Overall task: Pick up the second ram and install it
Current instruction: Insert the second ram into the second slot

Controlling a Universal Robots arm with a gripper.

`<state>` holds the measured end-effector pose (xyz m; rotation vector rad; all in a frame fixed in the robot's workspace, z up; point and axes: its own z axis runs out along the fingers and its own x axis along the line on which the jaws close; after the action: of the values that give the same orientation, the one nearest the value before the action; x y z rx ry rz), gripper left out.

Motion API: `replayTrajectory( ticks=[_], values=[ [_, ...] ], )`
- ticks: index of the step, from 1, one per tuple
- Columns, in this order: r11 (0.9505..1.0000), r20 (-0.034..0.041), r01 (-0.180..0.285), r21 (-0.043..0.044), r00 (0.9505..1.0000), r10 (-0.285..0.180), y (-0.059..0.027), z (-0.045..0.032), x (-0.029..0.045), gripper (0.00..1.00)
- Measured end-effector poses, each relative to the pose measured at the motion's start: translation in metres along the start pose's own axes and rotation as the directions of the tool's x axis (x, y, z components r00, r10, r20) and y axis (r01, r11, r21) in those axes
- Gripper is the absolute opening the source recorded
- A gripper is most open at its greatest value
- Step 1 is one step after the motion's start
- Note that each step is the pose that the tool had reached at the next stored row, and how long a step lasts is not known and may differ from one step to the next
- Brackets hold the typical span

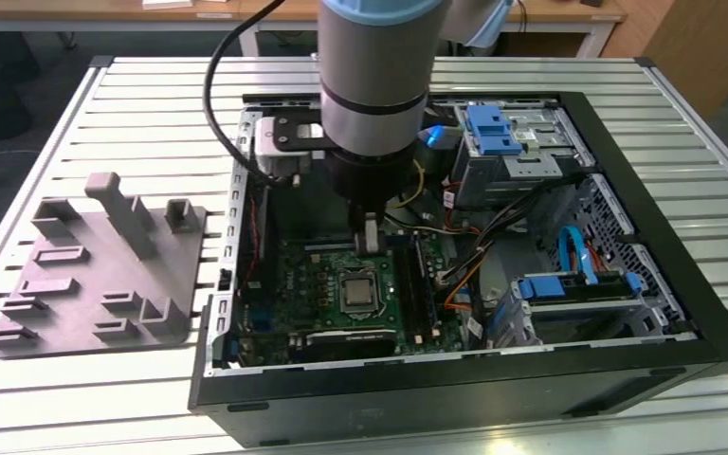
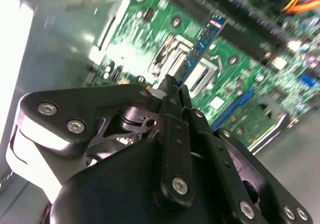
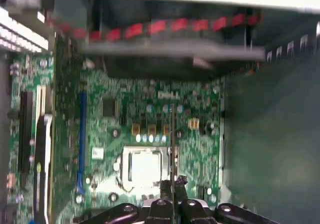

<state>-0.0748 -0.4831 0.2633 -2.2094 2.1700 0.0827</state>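
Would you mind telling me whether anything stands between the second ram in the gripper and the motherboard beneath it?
Nothing visible does. The gripper is shut on the second ram, held edge-on above the motherboard near its square silver chip, with only open space between them in both wrist views.

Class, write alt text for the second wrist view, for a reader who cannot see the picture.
The black gripper is shut on the second ram, a thin dark strip with a blue label, seen edge-on against the green motherboard. The board's square silver chip sits just behind the strip.
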Motion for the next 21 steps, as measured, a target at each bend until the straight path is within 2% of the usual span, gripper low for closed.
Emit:
replayTrajectory(
  ticks=[1, 8, 14, 18, 21],
  values=[
    [1.0, 0.0001, 0.0, -0.0005, 1.0, 0.0, -0.0035, 0.0003, 0.0001, 0.14],
    [1.0, 0.0, 0.0, -0.0007, 1.0, 0.0, -0.0049, 0.0002, 0.0001, 0.14],
    [1.0, 0.0001, -0.001, -0.0025, 1.0, 0.001, -0.0198, 0.0003, 0.0004, 0.14],
    [1.0, 0.0, -0.002, -0.0025, 1.0, 0.002, -0.0204, 0.0002, 0.0004, 0.14],
    [0.9994, -0.0045, -0.034, -0.0002, 0.9994, 0.034, -0.0205, 0.0004, 0.0004, 0.14]
  ],
)
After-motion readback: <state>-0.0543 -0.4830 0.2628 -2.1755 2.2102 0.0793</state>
